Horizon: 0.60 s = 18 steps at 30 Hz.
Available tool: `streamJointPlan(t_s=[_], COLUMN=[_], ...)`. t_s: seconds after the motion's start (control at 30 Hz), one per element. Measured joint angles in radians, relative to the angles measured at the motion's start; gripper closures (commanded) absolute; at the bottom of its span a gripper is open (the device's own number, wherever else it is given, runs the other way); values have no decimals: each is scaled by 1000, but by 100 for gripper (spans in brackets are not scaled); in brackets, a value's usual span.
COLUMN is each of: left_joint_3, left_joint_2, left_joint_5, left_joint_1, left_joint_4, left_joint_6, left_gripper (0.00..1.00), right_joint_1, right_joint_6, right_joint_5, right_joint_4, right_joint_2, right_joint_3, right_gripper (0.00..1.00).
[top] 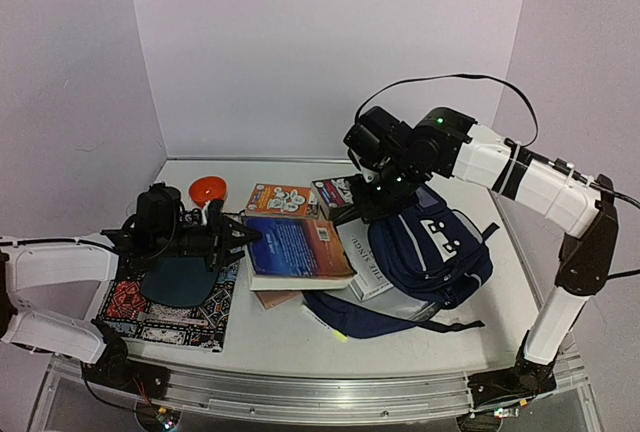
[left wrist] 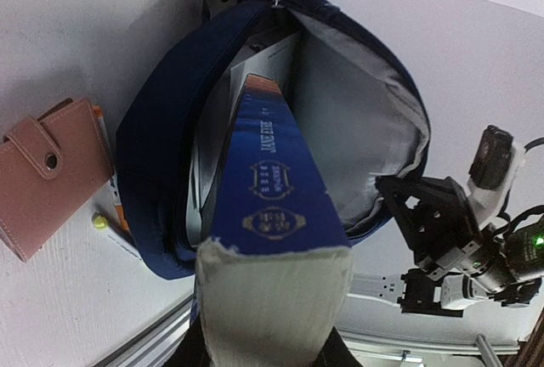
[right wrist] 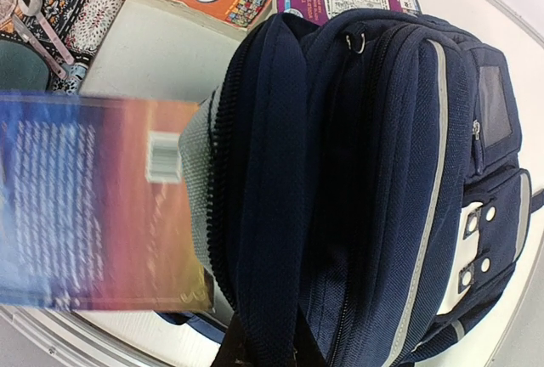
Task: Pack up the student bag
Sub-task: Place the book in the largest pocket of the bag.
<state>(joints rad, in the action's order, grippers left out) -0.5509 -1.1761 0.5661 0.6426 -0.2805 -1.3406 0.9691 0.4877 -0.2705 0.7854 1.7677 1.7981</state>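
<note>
Pale tabletop [top: 300, 344], apparently white, bears student bag [top: 440, 252]; lilac walls [top: 330, 52].

A white table [top: 300, 337] sits in a corner made of three plain walls. The back wall [top: 330, 52] stands behind the table, and it looks pale and a little purple. The left wall [top: 70, 82] and the right wall [top: 590, 52] close in the table's two sides. A shiny metal rail [top: 300, 384] runs along the table's near edge. Soft, even light falls on the table top.
</note>
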Motion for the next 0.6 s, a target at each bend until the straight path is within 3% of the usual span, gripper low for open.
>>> streamJointPlan(t_s=[0.33, 0.6], left_joint_3=[-89, -97], left_joint_2=[-127, -120], left_joint_5=[-51, -100], left_joint_1=[51, 52], left_joint_4=[-76, -143], left_joint_6=[-39, -103], left_gripper=[100, 100], right_joint_1=[0, 0], right_joint_6=[1, 4], right_joint_5=[23, 27], right_joint_4=[-15, -27], right_joint_2=[0, 0], right_joint_3=[0, 0], right_gripper=[100, 100])
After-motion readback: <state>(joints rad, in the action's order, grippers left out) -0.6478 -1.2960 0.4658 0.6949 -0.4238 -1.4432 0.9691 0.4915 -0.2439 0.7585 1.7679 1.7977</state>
